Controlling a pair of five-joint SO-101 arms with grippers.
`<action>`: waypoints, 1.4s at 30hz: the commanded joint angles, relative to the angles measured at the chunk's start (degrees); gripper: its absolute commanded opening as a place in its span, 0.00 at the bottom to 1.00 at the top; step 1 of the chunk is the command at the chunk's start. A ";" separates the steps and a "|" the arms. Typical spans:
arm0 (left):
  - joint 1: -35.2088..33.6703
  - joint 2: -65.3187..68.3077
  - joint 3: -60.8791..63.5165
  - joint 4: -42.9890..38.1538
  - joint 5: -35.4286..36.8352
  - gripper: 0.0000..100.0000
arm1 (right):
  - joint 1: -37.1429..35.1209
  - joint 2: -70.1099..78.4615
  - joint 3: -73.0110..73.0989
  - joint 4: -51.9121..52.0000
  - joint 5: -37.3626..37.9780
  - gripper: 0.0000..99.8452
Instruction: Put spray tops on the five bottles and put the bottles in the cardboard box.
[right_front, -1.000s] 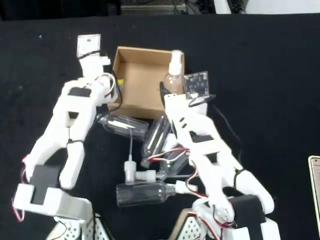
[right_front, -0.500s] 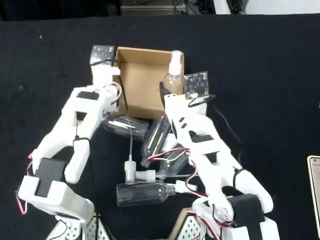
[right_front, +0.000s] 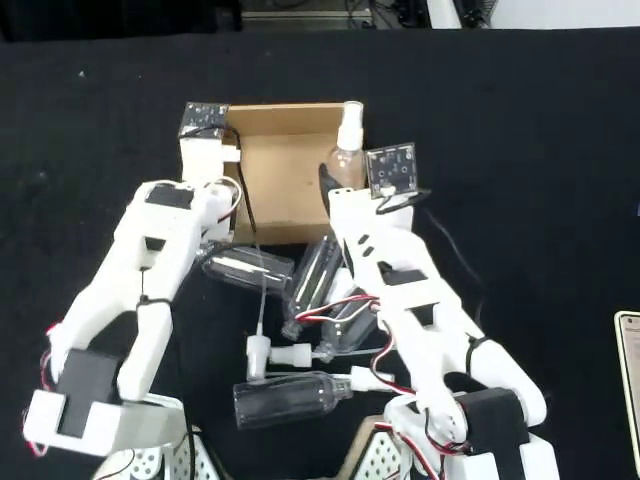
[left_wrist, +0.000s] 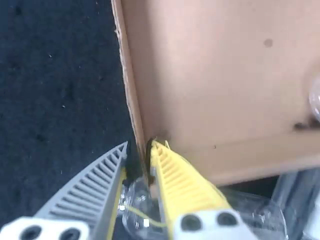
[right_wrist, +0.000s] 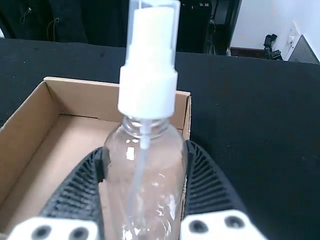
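Right gripper (right_wrist: 146, 160) was clamped around an upright capped spray bottle (right_wrist: 145, 125), long axis vertical, above the 3 o'clock wall of the cardboard box (right_front: 290, 118). The box floor lay toward 9 o'clock. Left gripper (left_wrist: 140, 146) pinched the 9 o'clock wall.

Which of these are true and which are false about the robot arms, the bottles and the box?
1. The right gripper holds a bottle with a white spray top on it. True.
2. That held bottle is lying on its side. False: it stands upright between the fingers.
3. The left gripper has one finger on each side of the cardboard box wall. True.
4. All the bottles are already in the box. False: other bottles lie on the black table next to the box.
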 joint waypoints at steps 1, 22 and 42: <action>0.48 -5.10 0.04 0.35 -0.44 0.07 | -1.05 -3.82 -0.92 -1.85 0.09 0.01; -1.98 -6.95 3.12 1.05 -0.97 0.07 | -3.16 -3.82 0.13 -1.85 0.00 0.01; -3.56 -11.87 2.86 1.05 -5.80 0.07 | -5.63 -3.82 -0.57 -1.85 0.35 0.01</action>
